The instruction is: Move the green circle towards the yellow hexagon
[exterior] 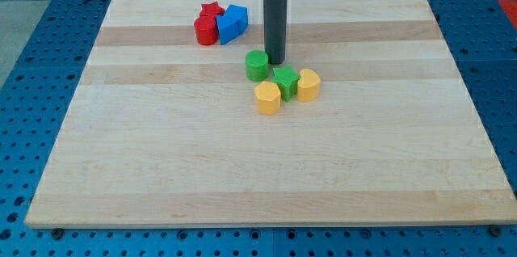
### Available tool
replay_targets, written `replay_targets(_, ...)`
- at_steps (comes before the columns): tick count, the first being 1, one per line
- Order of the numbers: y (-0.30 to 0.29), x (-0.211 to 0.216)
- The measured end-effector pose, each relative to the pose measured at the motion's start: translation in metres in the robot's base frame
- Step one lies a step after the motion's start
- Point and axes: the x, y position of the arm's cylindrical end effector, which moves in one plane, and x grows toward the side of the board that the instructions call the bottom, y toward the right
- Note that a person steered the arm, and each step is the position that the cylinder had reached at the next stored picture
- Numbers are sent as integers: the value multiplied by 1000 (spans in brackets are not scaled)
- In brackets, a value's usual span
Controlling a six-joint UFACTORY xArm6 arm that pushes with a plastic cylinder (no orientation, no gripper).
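Observation:
The green circle sits on the wooden board a little above its middle. My tip stands just to the right of it, close to or touching its right side. The yellow hexagon lies just below the green circle, slightly to the right. A green star sits between the hexagon and a second yellow block, touching both. The star is directly below my tip.
A red block, a red star and a blue block are clustered near the board's top edge, left of the rod. Blue perforated table surrounds the board.

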Motion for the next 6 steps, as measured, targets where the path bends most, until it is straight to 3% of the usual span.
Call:
replay_targets(2, -9, -15)
replay_targets(6, -59, -5)
